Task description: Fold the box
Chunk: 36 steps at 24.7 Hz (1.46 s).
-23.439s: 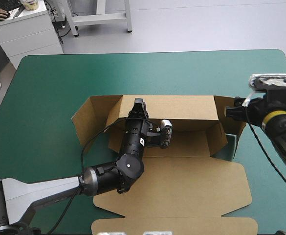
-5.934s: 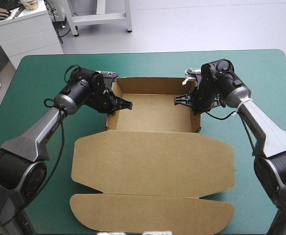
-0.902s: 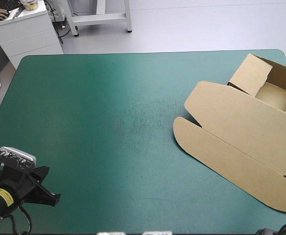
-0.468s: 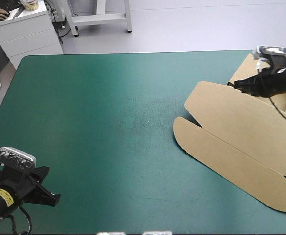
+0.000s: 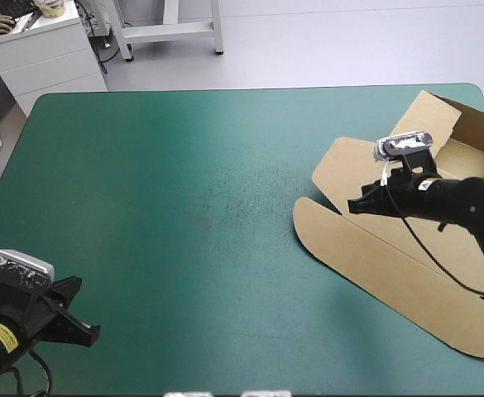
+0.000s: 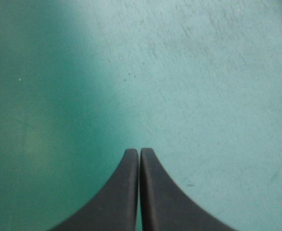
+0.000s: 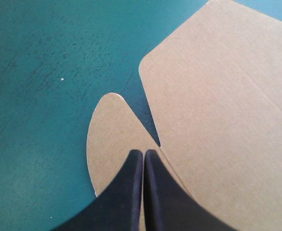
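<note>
On the teal-green cover (image 5: 184, 207) the box (image 5: 366, 256) lies open (left fingers (image 6: 121, 202), right fingers (image 7: 126, 192) pressed together).

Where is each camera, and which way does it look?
High view: above and behind, looking down on the teal-green table cover; both arms, left tool and right tool show.
Left wrist view: along its shut tool, at bare cover.
Right wrist view: along its shut tool, at the lid of the brown cardboard box.
High and right wrist share the box.
</note>
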Each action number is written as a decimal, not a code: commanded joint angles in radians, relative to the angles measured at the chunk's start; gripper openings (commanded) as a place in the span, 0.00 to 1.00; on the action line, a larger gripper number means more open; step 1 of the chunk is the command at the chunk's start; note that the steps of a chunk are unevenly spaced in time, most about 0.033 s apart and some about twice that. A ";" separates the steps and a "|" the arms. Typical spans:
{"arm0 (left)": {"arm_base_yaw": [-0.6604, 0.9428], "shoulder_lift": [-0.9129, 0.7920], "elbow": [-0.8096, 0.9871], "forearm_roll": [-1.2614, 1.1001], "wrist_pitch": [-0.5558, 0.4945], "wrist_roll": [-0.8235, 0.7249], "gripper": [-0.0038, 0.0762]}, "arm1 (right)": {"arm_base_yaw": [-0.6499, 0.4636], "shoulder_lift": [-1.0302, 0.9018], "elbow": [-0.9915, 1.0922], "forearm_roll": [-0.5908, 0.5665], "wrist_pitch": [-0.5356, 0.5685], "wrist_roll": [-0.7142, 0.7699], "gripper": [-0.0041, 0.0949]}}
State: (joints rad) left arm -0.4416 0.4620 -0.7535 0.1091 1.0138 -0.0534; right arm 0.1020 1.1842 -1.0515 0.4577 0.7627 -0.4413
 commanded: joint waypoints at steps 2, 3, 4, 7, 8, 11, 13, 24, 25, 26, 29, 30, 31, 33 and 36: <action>0.000 -0.053 -0.003 0.050 -0.129 -0.013 0.04 | 0.005 -0.168 0.124 0.010 -0.158 -0.049 0.03; 0.000 -0.068 0.010 0.065 -0.142 -0.013 0.04 | 0.005 -0.200 0.152 0.010 -0.182 -0.049 0.03; 0.000 -0.094 0.033 0.076 -0.168 -0.015 0.04 | 0.005 -0.258 0.219 0.010 -0.215 -0.071 0.03; 0.000 -0.155 0.103 0.076 -0.233 -0.015 0.04 | 0.005 -0.354 0.319 0.017 -0.255 -0.099 0.02; 0.000 -0.170 0.119 0.076 -0.250 -0.015 0.04 | 0.005 -0.378 0.342 0.017 -0.260 -0.099 0.02; 0.000 -0.218 0.166 0.076 -0.296 -0.015 0.04 | 0.005 -0.463 0.430 0.017 -0.297 -0.097 0.02; 0.000 -0.243 0.184 0.079 -0.298 -0.015 0.04 | 0.005 -0.518 0.483 0.017 -0.324 -0.097 0.02; 0.000 -0.259 0.287 0.112 -0.345 -0.044 0.04 | 0.005 -0.758 0.551 -0.073 -0.244 -0.033 0.02; 0.000 -0.259 0.296 0.112 -0.353 -0.044 0.04 | 0.005 -0.774 0.551 -0.100 -0.234 -0.007 0.02; 0.000 -0.259 0.302 0.112 -0.358 -0.044 0.04 | 0.005 -0.791 0.555 -0.131 -0.231 0.027 0.02; 0.000 -0.266 0.302 0.112 -0.360 -0.044 0.04 | 0.005 -0.849 0.589 -0.192 -0.248 0.115 0.02; 0.000 -0.271 0.302 0.112 -0.360 -0.044 0.04 | 0.005 -0.872 0.601 -0.204 -0.248 0.132 0.02; 0.000 -0.277 0.302 0.112 -0.360 -0.044 0.04 | 0.005 -0.896 0.615 -0.208 -0.248 0.145 0.02; 0.000 -0.290 0.302 0.112 -0.360 -0.044 0.04 | 0.005 -0.939 0.639 -0.213 -0.242 0.157 0.02; 0.000 -0.318 0.302 0.112 -0.352 -0.048 0.04 | 0.005 -1.007 0.652 -0.213 -0.242 0.161 0.02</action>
State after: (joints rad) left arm -0.4416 0.1518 -0.4281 0.2102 0.7280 -0.0878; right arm 0.1067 0.2138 -0.3802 0.2461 0.5892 -0.2907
